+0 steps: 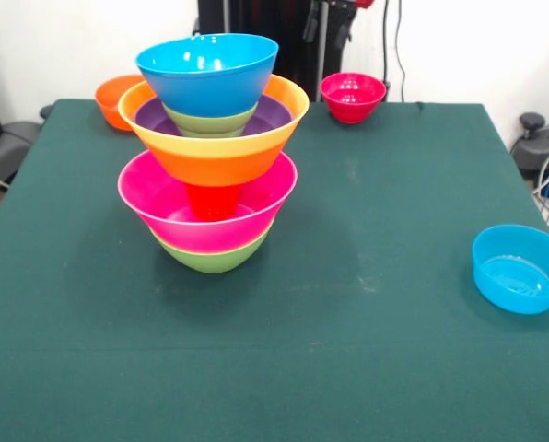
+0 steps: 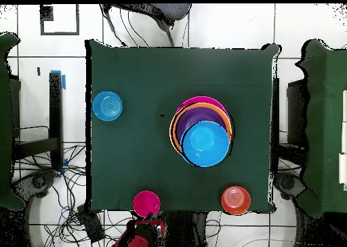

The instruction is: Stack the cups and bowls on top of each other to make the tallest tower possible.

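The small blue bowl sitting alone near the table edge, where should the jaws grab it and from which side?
Grip the small blue bowl by its thin rim, coming straight down from above with one jaw inside and one outside. It stands upright and open with nothing beside it; its wall looks too wide and sloped to span.

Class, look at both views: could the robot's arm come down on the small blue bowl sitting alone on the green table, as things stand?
Probably yes. The small blue bowl sits alone near the table edge, well apart from the tower, with nothing over or beside it. The gripper itself cannot be made out clearly, so actual reach stays uncertain.
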`<state>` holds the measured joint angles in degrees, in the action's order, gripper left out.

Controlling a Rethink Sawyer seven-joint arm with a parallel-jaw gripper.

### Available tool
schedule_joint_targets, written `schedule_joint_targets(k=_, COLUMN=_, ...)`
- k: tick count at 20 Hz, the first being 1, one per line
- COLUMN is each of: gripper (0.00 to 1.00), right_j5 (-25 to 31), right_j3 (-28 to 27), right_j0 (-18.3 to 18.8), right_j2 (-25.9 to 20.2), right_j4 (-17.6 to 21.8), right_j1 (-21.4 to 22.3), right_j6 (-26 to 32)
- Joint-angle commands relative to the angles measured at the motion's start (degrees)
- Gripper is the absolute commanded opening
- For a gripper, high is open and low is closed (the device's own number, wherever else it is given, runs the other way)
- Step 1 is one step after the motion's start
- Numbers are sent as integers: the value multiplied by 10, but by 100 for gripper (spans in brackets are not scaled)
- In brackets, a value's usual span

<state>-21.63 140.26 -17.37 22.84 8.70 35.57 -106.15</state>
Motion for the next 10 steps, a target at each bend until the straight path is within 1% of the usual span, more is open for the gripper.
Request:
schedule_joint_targets(k=1, gripper=100, right_j5=143, right_j3=-32, right_j0=-56, right_j2=-51, right_j4=-88, right_j1=44, right_j6=-98)
schedule_joint_targets(k=4, gripper=100, right_j5=196, right_j3=-52, right_j0=-89, right_j2=-42, right_j4=-116, right_j1=61, right_j6=-98)
schedule_joint_targets(k=6, gripper=100, right_j5=224, right_j3=-74, right_j0=-110, right_j2=-36, right_j4=-129, right_j1=61, right_j6=-94)
schedule_joint_targets(k=10, gripper=100, right_j5=274, right_j3=-110, right_j0=-134, right_j2=-31, right_j4=-146, right_j1=65, right_j6=-94)
